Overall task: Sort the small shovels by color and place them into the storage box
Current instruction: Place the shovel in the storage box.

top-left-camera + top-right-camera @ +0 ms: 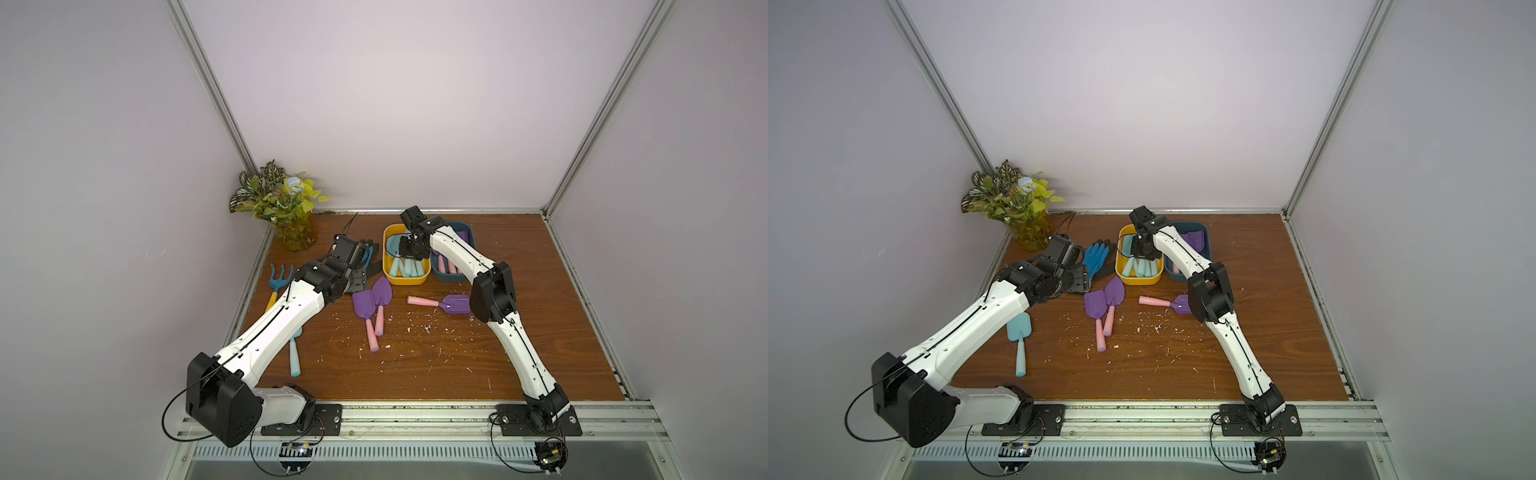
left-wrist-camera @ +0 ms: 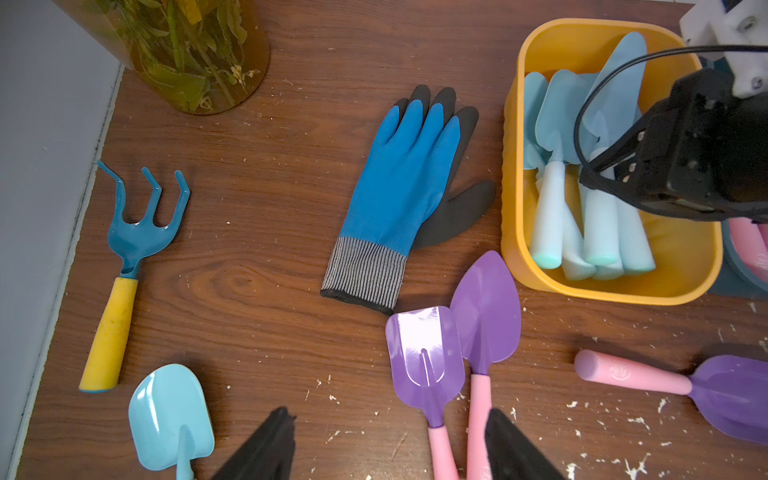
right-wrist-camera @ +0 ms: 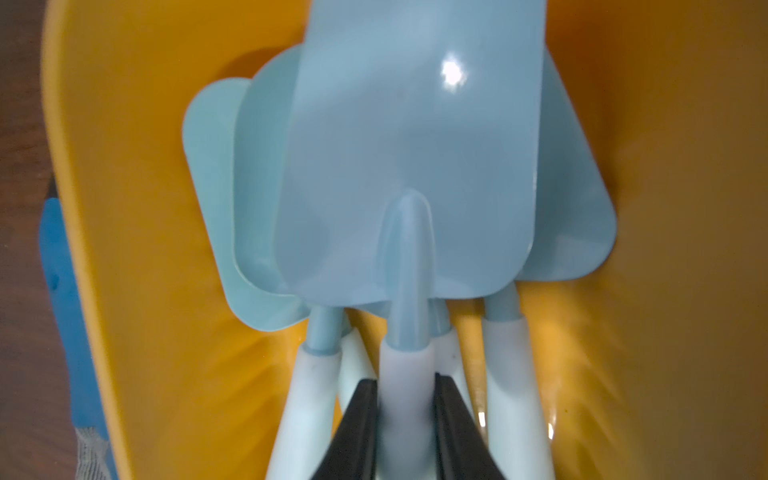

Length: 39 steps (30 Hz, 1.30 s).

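Right gripper (image 3: 406, 382): clamped on the pale handle of an aqua shovel (image 3: 411, 145), reaching down into the yellow box (image 1: 405, 281)
Held shovel: blade toward the far wall of the box, lying over the blades of the others
Yellow box: far middle of the wooden table (image 1: 415, 365), with several stacked aqua shovels (image 2: 552, 199) inside, handles toward the near end
Dark blue box (image 1: 470, 232): just right of the yellow one; it holds boxed purple shovels (image 1: 1196, 241) with pink handles, partly hidden by the right arm
Left gripper (image 2: 390, 415): jaws wide apart with nothing between them, hanging just left of the purple pair
Purple pair: a square-bladed purple shovel (image 2: 424, 357) and a pointed purple shovel (image 2: 486, 307) lie side by side just near of the yellow box, pink handles toward the near edge
Third purple shovel (image 1: 455, 303): right of the pair, crosswise, pink handle pointing left, blade partly behind the right arm
Loose aqua shovel (image 1: 1018, 328): near left, beside the left arm, handle toward the near edge
Also on the table: a blue rake (image 2: 137, 232) with a yellow handle at the left edge, a blue and black glove (image 2: 399, 183) left of the yellow box, a vase of leaves (image 1: 295, 237) in the far left corner, and scattered white flecks
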Tool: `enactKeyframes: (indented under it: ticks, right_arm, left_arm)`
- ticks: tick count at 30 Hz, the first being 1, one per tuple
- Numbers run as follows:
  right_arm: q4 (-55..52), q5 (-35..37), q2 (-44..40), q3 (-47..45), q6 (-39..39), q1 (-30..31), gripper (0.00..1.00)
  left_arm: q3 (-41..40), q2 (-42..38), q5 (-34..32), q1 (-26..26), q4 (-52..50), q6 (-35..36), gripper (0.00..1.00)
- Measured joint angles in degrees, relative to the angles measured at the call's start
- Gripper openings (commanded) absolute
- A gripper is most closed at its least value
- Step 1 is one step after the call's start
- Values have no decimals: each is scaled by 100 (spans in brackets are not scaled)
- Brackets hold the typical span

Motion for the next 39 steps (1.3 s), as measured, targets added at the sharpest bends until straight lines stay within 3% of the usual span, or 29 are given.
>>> enactKeyframes:
  ticks: [18,29,39]
  right_arm:
    - [-4,-2,35,17,-13,11,18]
    - [0,-4,35,17,-63,9,34]
    - [26,-2,26,17,-131,-7,39]
  left_arm:
    - [-31,-190,0,2,-4,0,75]
    - [-31,-293,2,2,-11,0,75]
    - [-107,-428,4,2,-31,-17,75]
